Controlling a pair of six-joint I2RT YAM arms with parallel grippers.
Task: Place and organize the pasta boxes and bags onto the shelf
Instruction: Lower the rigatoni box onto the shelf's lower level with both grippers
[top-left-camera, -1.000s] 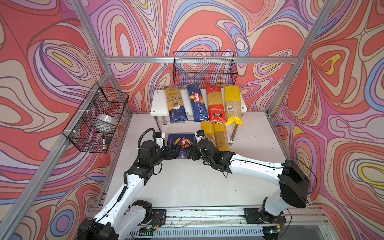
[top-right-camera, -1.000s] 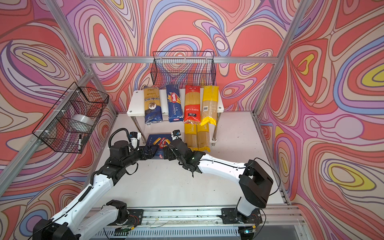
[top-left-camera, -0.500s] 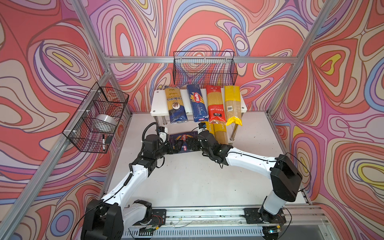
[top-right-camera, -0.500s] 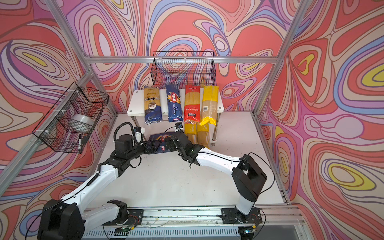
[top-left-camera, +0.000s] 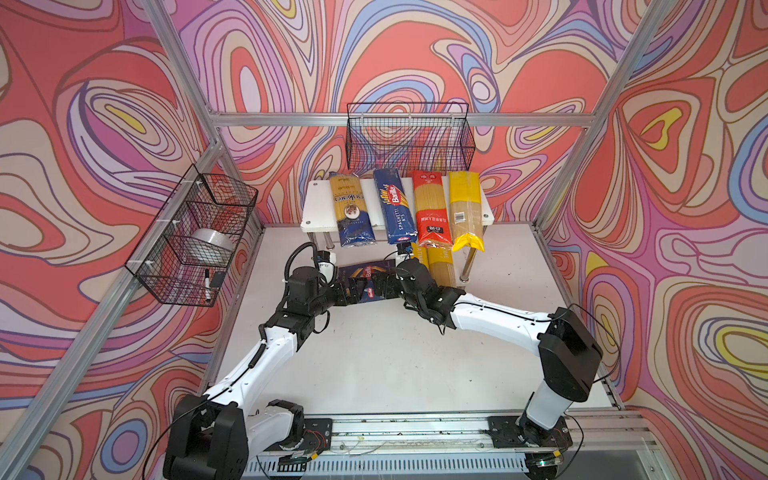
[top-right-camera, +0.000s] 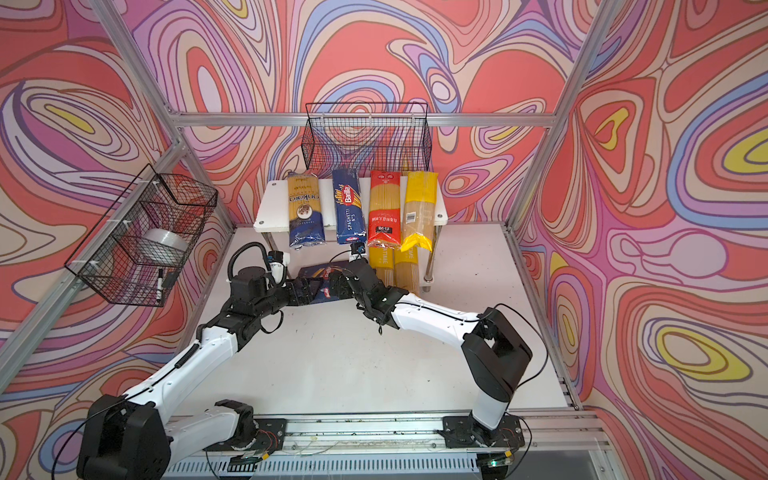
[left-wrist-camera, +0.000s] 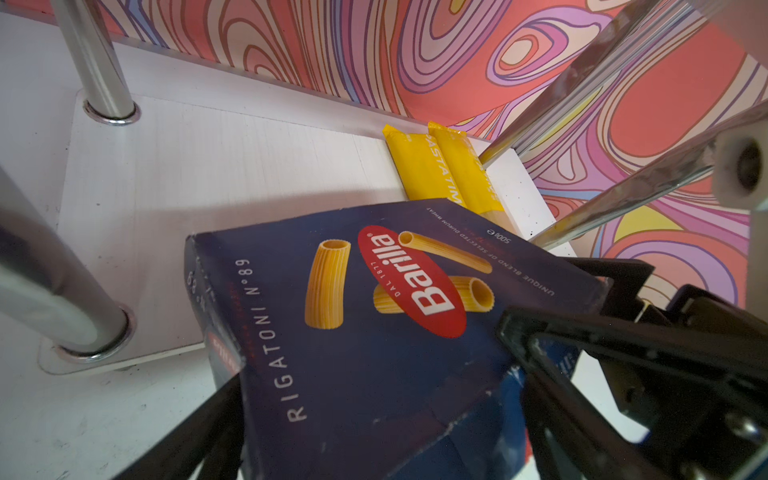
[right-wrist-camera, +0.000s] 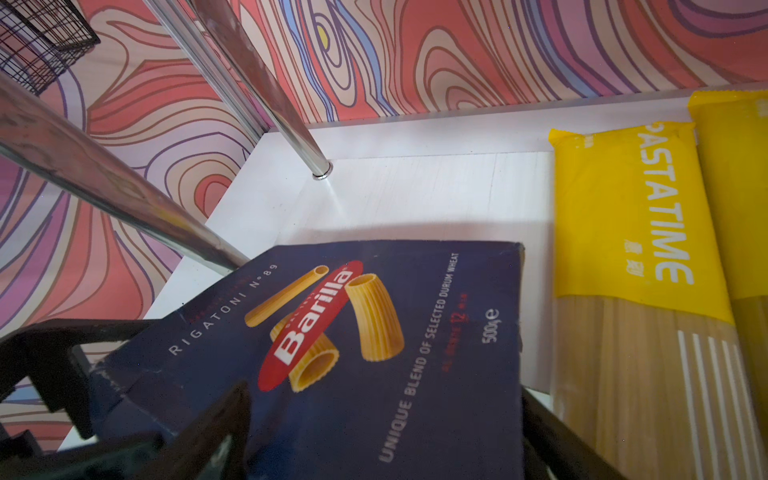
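Item: Barilla rigatoni box, tilted, carried between left gripper and right gripper, each with jaws set wide and clamped across it. Ahead of both grippers: lower shelf board, with the box's far edge over it. Just beside right gripper: two yellow Pastatime bags, lying flat.

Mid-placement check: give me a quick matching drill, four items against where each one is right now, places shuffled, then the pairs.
Items
1. rigatoni box
2. Spaghetti n.5 box
3. PASTATIME bags
4. silver roll

Places
A. in the side wire basket
B. flat on the lower board, right part in the top views
C. on the top board, second from the left in the top views
D. raised, far end over the lower board's left part

Pairs: 1-D, 2-C, 3-B, 4-A
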